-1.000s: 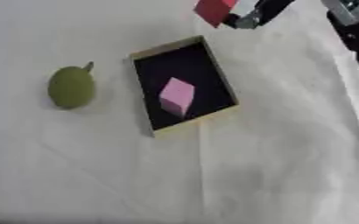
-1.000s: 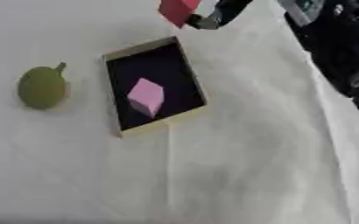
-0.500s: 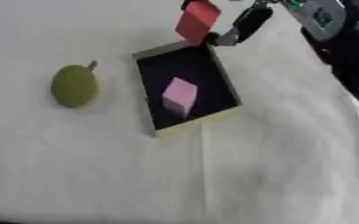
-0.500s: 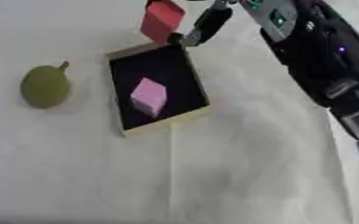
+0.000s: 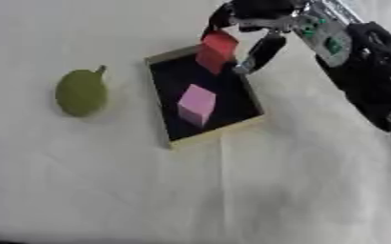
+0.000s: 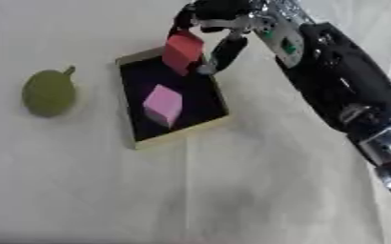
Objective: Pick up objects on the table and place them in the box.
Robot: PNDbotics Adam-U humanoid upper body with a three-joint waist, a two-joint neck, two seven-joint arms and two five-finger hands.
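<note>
My right hand (image 5: 257, 28) comes in from the upper right and pinches a red block (image 5: 216, 51) between its fingers and thumb. The block hangs over the far end of the shallow box (image 5: 169, 137), which has a black floor and a tan rim. A pink cube (image 5: 196, 104) lies inside the box near its middle. A green pear-like fruit (image 5: 81, 92) with a short stem rests on the white cloth to the left of the box. My left hand shows in neither view.
White cloth covers the whole table (image 5: 232, 195). My black right forearm (image 6: 341, 90) stretches along the right side of the views.
My right hand has carried the red block from beyond the far edge of the box down over its far end. The arm now reaches further into the picture.
</note>
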